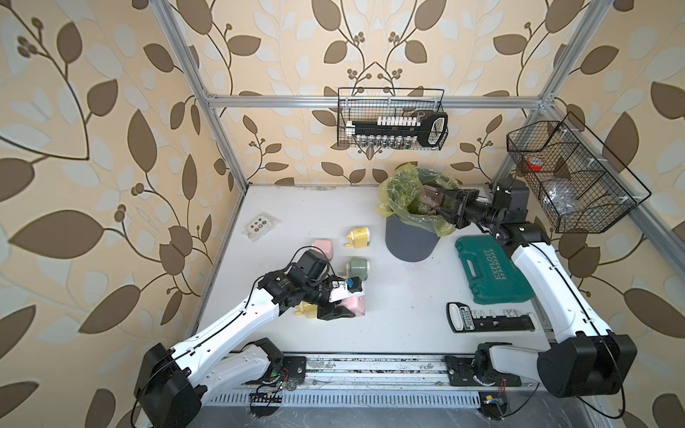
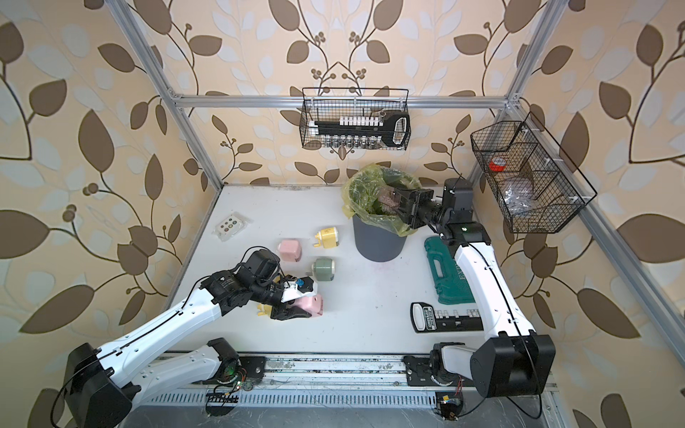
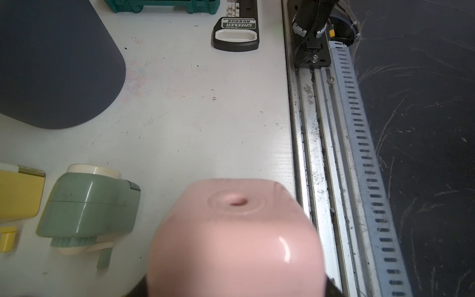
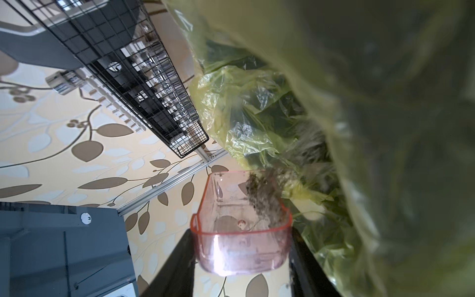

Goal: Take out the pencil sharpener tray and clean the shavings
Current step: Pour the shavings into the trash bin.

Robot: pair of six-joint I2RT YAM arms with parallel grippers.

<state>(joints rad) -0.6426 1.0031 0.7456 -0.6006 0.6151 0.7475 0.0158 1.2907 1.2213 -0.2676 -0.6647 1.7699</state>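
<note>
Your right gripper [image 1: 443,203] is at the back of the table [image 1: 389,315]. Its fingers [image 4: 180,257] pinch the clear pink tray [image 4: 241,226] from both sides, and the tray is tipped on its side over the mouth of the grey bin [image 1: 409,241]. The shavings [image 4: 264,195] show as a blurred dark-brown clump at the tray's open end, right against the yellow-green bag [image 1: 398,192] that lines the bin. Room is tight there. The bag's rim is close around the tray, a wire basket [image 1: 393,118] hangs on the wall above, and your right forearm passes over the teal tool case [image 1: 489,270].

Your left gripper [image 1: 346,304] is closed on the pink pencil sharpener [image 3: 236,236], with one finger on each side. It holds the sharpener low, near the table's front edge and the aluminium rail [image 1: 370,370]. A green sharpener [image 1: 357,267] sits just beside it, a yellow sharpener [image 1: 357,236] stands further back, and another yellow one is partly hidden under the wrist.

The open space is the bare middle of the table, between the held sharpener and the black socket rail [image 1: 489,318].

The case lid reads "EXPLOIT". In the left wrist view the label on the socket rail's handle reads "GREENER", and the smaller print above it is too small to read.
</note>
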